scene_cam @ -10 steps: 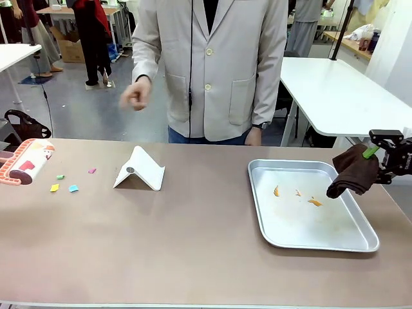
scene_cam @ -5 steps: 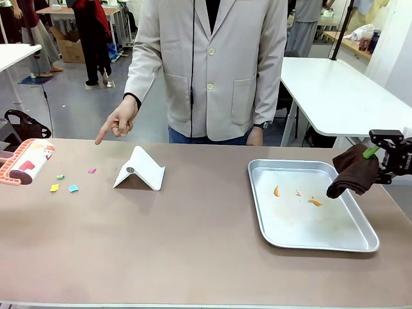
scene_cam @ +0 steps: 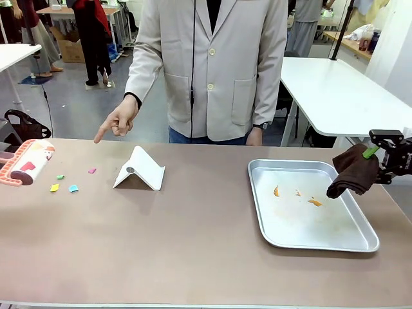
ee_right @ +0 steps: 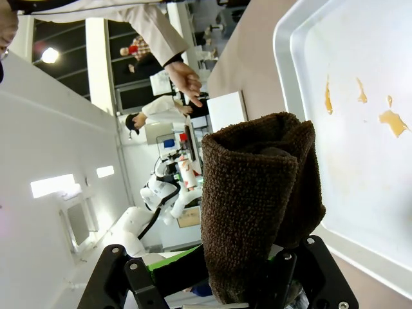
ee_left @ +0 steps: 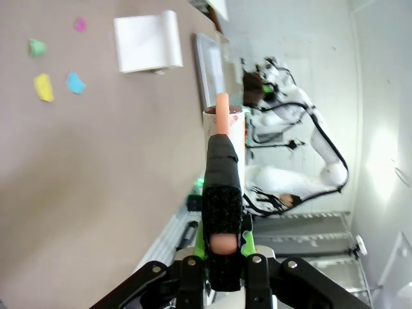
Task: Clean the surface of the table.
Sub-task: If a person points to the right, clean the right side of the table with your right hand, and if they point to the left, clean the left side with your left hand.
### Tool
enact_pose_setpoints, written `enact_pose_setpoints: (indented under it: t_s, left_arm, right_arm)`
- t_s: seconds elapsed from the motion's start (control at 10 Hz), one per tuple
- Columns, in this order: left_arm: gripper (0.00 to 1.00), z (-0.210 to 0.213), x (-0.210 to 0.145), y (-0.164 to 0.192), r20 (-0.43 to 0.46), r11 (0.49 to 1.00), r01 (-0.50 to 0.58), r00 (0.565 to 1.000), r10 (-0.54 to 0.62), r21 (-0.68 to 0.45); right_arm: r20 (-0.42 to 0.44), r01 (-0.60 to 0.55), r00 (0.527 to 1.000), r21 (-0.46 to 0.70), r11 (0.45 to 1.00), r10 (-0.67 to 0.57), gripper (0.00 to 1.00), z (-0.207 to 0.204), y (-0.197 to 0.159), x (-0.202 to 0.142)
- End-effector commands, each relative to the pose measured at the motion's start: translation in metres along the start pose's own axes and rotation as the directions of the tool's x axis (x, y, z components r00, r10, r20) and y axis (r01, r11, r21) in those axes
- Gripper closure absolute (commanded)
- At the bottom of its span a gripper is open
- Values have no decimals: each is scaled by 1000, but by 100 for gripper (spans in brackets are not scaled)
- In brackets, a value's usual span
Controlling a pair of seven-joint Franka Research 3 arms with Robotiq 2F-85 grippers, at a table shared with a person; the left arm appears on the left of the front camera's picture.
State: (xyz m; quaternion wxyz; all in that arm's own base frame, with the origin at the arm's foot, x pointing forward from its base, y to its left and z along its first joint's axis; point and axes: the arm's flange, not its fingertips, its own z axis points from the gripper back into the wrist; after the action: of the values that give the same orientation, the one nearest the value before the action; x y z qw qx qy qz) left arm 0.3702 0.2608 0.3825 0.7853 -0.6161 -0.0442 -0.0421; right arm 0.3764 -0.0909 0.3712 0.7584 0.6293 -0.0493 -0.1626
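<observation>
The brownish-taupe table (scene_cam: 193,244) carries several small coloured paper scraps (scene_cam: 64,183) near its left end. My left gripper (ee_left: 223,243) grips the pink handle of a pink and white lint roller (scene_cam: 27,162), held above the table's left edge; the scraps (ee_left: 45,87) lie ahead of it. My right gripper (scene_cam: 378,156) is shut on a folded brown cloth (scene_cam: 353,171), which hangs over the right rim of a silver tray (scene_cam: 270,232). The cloth (ee_right: 257,193) fills the middle of the right wrist view.
A white folded stand (scene_cam: 140,168) sits left of centre. Orange smears (scene_cam: 314,201) lie in the tray. A person in a pale jacket stands at the far side, one hand (scene_cam: 116,122) pointing down toward the table's left part.
The person's raised fist has lowered and now points a finger toward the table's left part. Both arms have stayed still.
</observation>
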Motion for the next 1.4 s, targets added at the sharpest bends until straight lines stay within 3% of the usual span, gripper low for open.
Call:
enact_pose_setpoints:
  t_s: [0.0,0.4,0.8,0.9,1.3]
  left_arm:
    - [78,-8,-2,-10,141,984,-58,989,34,170]
    - [78,-2,-6,-8,378,924,-218,922,90,313]
    - [78,0,2,4,475,857,-399,853,216,327]
    - [78,1,4,9,484,839,-429,842,237,336]
    - [78,-5,3,21,424,804,-425,873,241,417]
  right_arm:
    - [1,5,1000,9,1000,-5,100,3,4,-1]
    - [1,5,1000,9,1000,-5,100,3,4,-1]
    - [1,5,1000,9,1000,-5,100,3,4,-1]
    - [1,5,1000,9,1000,-5,100,3,4,-1]
    - [1,5,1000,9,1000,-5,100,3,4,-1]
